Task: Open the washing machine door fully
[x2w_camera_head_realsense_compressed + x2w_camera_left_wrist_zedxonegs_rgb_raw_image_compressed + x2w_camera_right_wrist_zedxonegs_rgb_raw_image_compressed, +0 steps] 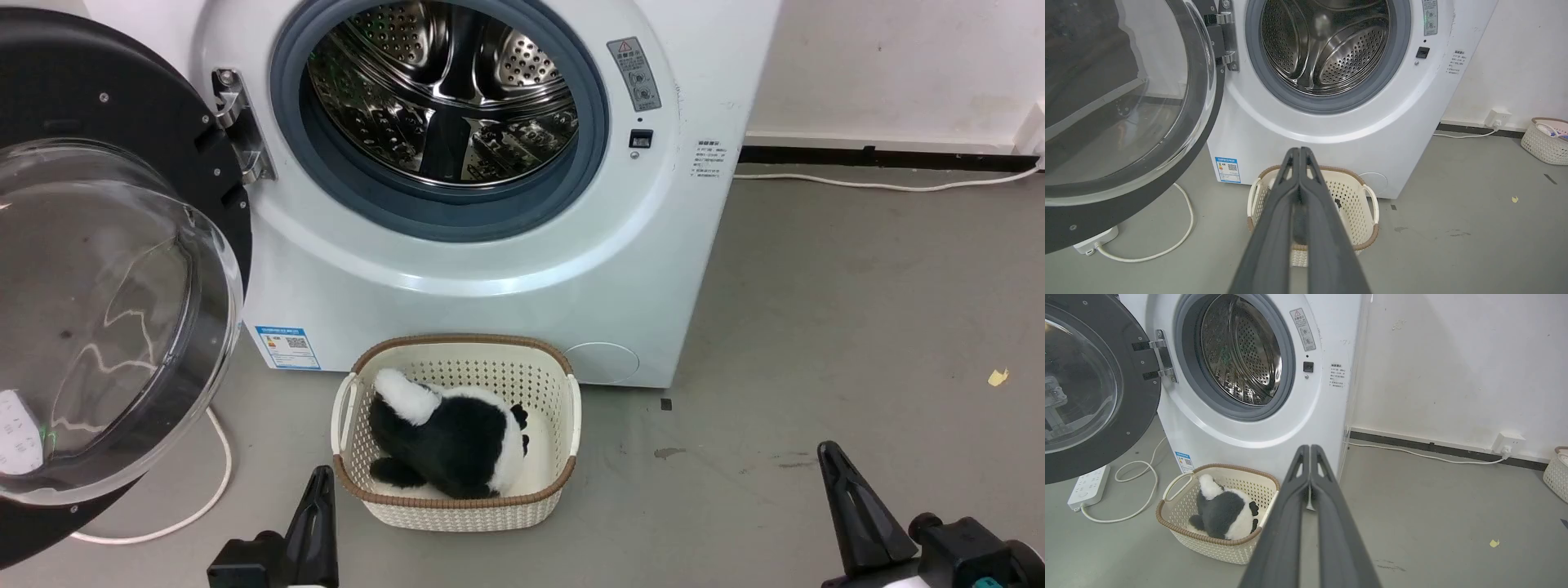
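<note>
The washing machine door (98, 310) stands swung out to the left of the washing machine (490, 286). It hangs from its metal hinge (237, 122) at the left edge of the opening, and its clear glass bowl bulges toward the head camera. The steel drum (445, 90) lies exposed inside the grey gasket.

The left gripper (1299, 150) has its two dark fingers pressed together along their length and holds nothing. In the head view it rises from the bottom edge just left of the cream basket (457, 510), below and to the right of the door's lower rim, apart from it. In the left wrist view the door fills the upper left, clear of the fingers, which point at the basket and the washer's lower front.

The right gripper (1309, 447) is likewise closed and empty. It sits at the lower right of the head view over the grey floor (816, 327), well apart from the door, with the basket between them.

A black and white plush toy (449, 437) lies in the basket. A white power strip (1088, 488) with its cable lies on the floor beneath the door.
</note>
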You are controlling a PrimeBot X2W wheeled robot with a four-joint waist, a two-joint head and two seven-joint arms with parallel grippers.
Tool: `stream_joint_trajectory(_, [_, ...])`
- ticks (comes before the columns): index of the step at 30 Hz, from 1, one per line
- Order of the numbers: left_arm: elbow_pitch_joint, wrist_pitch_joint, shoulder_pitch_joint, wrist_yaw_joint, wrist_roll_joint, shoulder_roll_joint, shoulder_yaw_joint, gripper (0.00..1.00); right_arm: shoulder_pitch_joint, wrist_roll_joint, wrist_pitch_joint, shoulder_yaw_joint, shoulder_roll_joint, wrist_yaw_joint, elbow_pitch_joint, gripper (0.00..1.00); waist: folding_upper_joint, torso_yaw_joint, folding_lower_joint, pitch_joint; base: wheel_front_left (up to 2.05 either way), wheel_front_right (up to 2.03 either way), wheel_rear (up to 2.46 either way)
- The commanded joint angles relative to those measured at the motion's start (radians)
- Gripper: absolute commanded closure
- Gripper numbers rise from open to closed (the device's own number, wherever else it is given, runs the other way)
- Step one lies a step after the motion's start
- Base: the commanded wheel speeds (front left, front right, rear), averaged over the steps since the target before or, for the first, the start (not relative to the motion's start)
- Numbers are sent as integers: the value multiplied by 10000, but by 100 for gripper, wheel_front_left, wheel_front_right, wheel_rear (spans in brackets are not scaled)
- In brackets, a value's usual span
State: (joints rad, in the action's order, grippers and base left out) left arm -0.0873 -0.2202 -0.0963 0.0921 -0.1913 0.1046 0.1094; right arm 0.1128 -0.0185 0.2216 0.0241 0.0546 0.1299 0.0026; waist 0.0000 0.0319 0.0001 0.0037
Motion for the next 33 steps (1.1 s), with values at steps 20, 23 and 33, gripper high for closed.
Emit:
stream_joint_trajectory(20, [213, 428, 291, -209, 443, -153, -247, 100, -327, 55, -432, -56, -13, 2, -7, 100, 0, -60, -1, -7, 0, 0, 0])
stream_joint_trajectory(23, [236, 489, 315, -233, 494, -166, -276, 100, -354, 60, -493, -63, -14, 3, -7, 100, 0, -69, -1, -8, 0, 0, 0])
stream_joint_trajectory(33, [312, 694, 392, -316, 663, -211, -374, 100, -447, 75, -699, -84, -18, 3, -9, 100, 0, -99, -1, -12, 0, 0, 0])
